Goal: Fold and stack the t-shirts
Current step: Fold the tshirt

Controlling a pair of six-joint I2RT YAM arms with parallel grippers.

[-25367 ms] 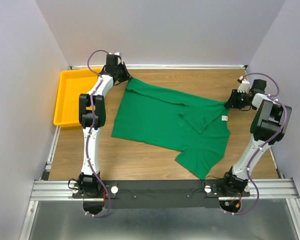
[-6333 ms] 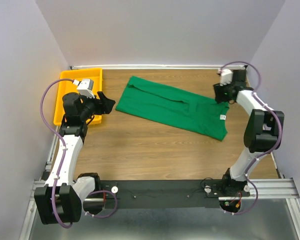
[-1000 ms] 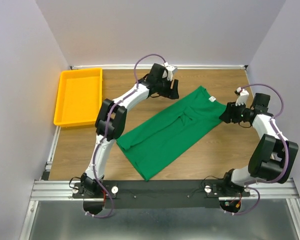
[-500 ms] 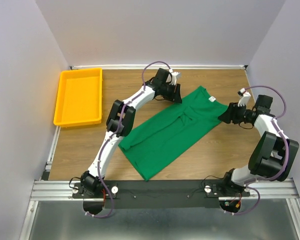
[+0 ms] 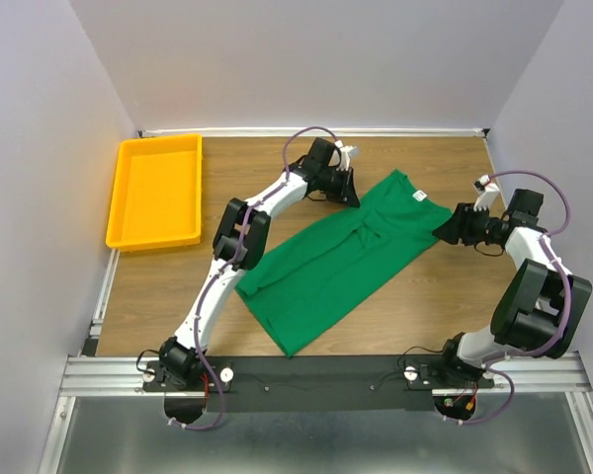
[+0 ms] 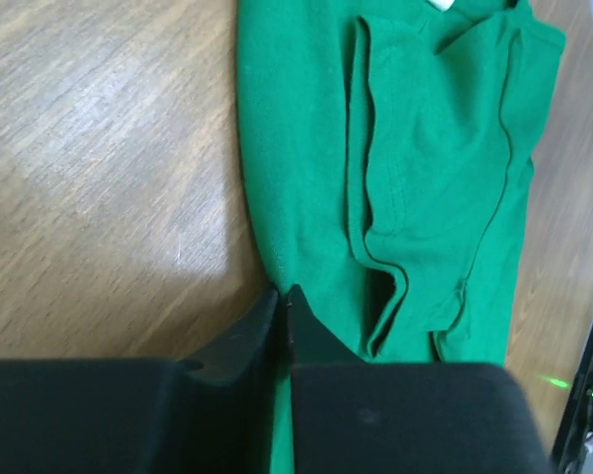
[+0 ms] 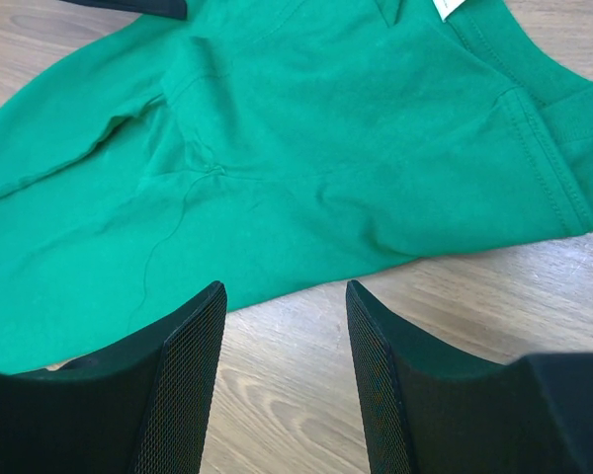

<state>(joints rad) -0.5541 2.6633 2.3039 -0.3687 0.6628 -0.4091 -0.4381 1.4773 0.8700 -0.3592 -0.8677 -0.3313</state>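
so the rectangular yellow plastic tray (image 5: 153,193) sits far left on the wooden table (image 5: 178,286); left gripper (image 6: 280,296) is pinched narrow on the far long edge of the green short-sleeved cloth t-shirt (image 5: 326,267), cloth between the jaws; shirt's a long folded strip lying diagonally mid-table, white neck tag (image 5: 418,197) at its far right end; right gripper (image 7: 285,286) hovers with jaws apart, holding nothing, just beside that end

2 white-and-black arms (image 5: 203,304) — purple cables (image 5: 306,131), mesh-textured black fingers (image 7: 183,385).
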